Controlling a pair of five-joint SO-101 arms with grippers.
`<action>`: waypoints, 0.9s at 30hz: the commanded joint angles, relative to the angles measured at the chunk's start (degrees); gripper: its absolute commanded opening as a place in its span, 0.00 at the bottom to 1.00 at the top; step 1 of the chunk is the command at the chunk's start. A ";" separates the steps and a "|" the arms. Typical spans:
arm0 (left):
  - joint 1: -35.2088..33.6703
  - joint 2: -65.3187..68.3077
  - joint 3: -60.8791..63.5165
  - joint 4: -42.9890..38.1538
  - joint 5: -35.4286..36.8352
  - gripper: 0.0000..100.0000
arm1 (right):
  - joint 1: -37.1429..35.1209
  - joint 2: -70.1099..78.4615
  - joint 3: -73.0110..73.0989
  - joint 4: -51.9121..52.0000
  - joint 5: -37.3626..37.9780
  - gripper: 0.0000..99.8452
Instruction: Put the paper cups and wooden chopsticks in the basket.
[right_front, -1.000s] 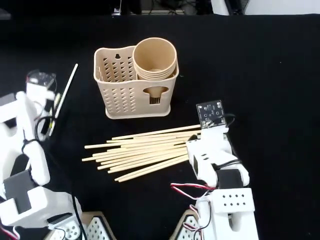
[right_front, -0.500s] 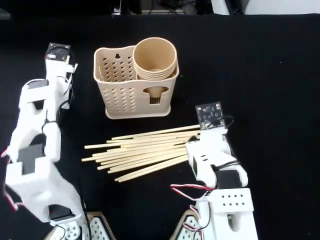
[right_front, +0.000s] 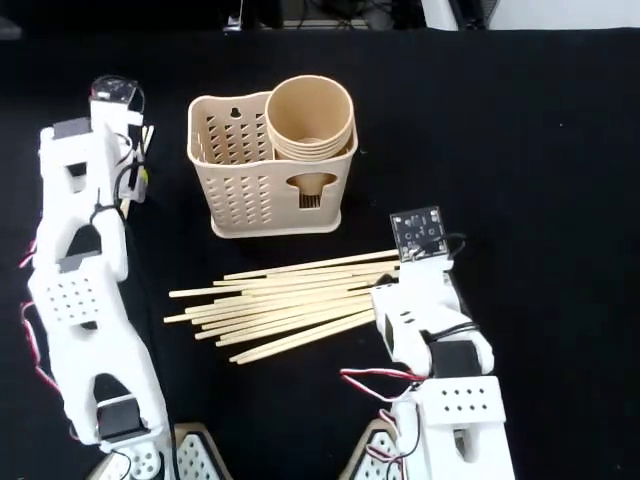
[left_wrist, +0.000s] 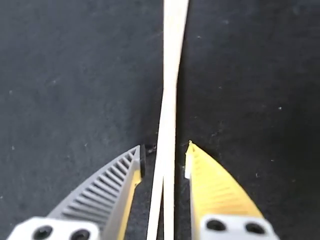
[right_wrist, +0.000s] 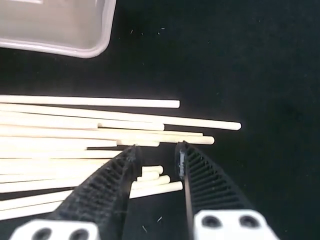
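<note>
Where the left arm (right_front: 75, 200) ends, its jaws stand apart, one grey and one yellow. They straddle a stray pair of pale wooden chopsticks (left_wrist: 169, 75) lying side by side near the table's far left corner. A sliver of cloth shows on either side of the pair, so nothing is gripped.

Right arm (right_front: 430, 320): black jaws parted a little, clamped on nothing. They hang over the heap's stick ends that point toward the table's right edge.

Heap of loose pale wooden chopsticks (right_front: 290, 300): many sticks, roughly parallel and slightly fanned. It lies mid-table, near the basket's front wall but apart from it.

Beige perforated plastic basket (right_front: 245, 195): upright, two compartments, standing toward the far edge, left of centre.

Stack of tan paper cups (right_front: 310, 115): nested, upright, in the basket compartment on the right arm's side.

Step in hand, by judgement: the cups are stowed and the chopsticks remain out. The left arm is placed to take the stray pair.

Next move calls for closing squarely on both sticks and lifting without letting either roll free. The pair then needs tipping end-down into the other compartment.

Surface: table (right_front: 540, 150) draped in matte black cloth.

Room: dark cabling past the far edge and a pale panel beyond the far right corner.
</note>
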 joint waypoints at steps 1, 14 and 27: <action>0.57 2.64 -8.04 4.31 -3.78 0.17 | -0.44 -0.57 -0.22 -1.41 -0.18 0.13; -4.35 14.33 -20.70 13.19 -9.67 0.17 | -0.53 -0.57 -0.31 -1.49 -0.18 0.13; -4.18 12.92 -26.77 23.74 -15.03 0.03 | -0.53 -0.57 -0.22 -1.85 -0.18 0.13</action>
